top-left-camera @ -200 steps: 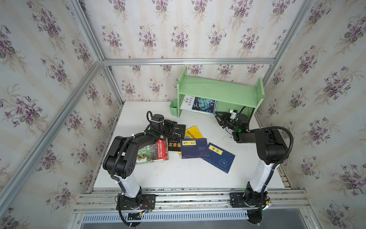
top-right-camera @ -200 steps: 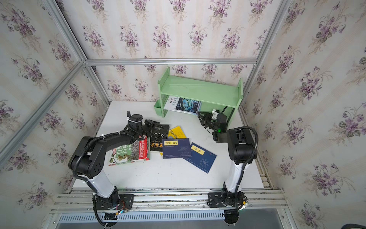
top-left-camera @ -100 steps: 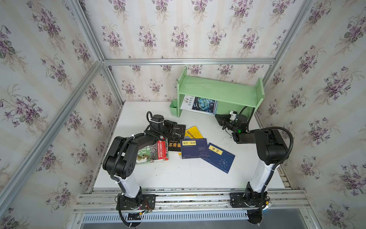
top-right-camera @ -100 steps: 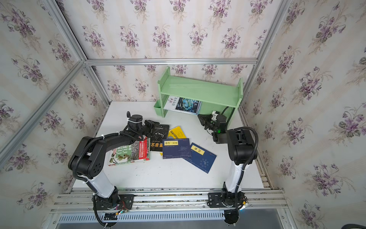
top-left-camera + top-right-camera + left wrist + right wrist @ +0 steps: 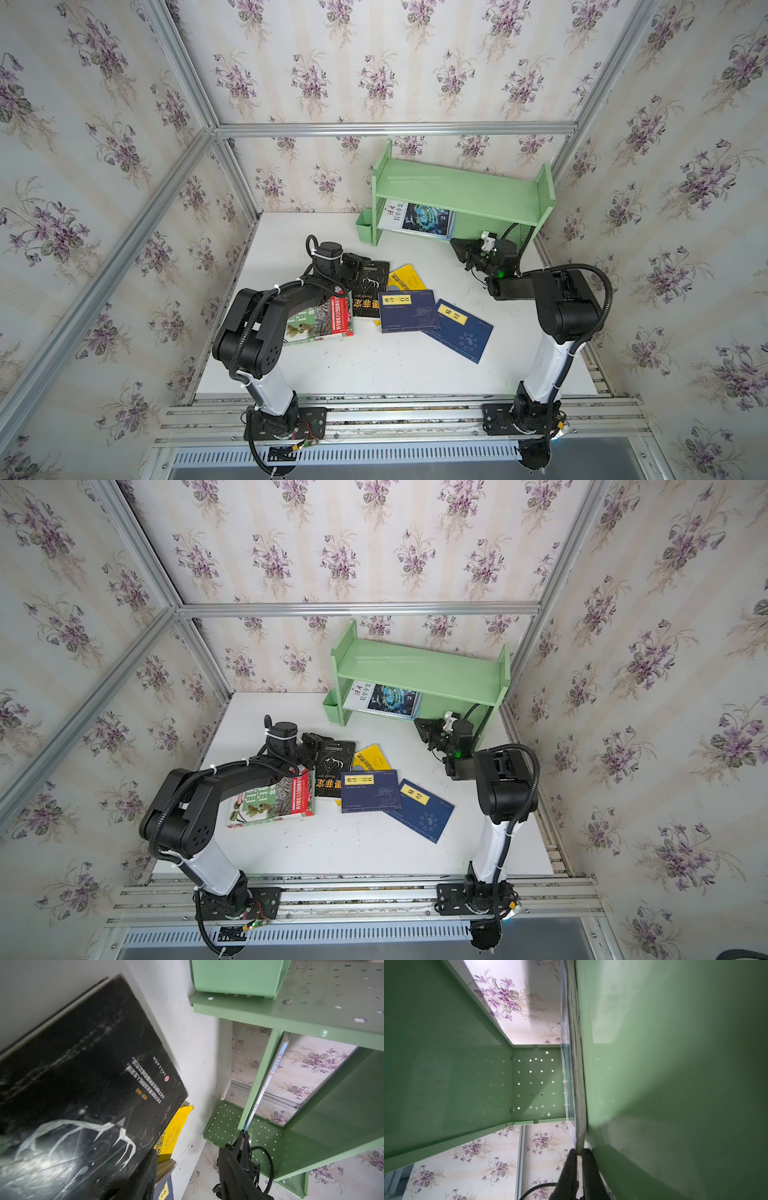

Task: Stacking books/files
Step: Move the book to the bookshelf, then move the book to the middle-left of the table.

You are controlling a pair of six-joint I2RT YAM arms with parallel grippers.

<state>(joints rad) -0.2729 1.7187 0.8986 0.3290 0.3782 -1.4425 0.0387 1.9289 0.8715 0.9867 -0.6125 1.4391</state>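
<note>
On the bottom board of the green shelf (image 5: 461, 193) lies the white book (image 5: 415, 217), its corner nipped by the right pincer (image 5: 580, 1152). I think it is being set down; next, let go softly. The left pincer (image 5: 359, 264) sits at the black book (image 5: 370, 291); I cannot tell if it grips.

Yellow book (image 5: 404, 277): mostly covered by black book (image 5: 370, 291) and a navy book (image 5: 409, 311).
Green book (image 5: 322, 324): toward the left edge of the surface (image 5: 374, 370), partly under left arm (image 5: 291, 295).
White book (image 5: 419, 218): rear part hidden under the upper board of the shelf (image 5: 461, 191).
Left claw (image 5: 357, 266): grip not discernible; finger (image 5: 137, 1178) blurred and cut off in wrist view.
</note>
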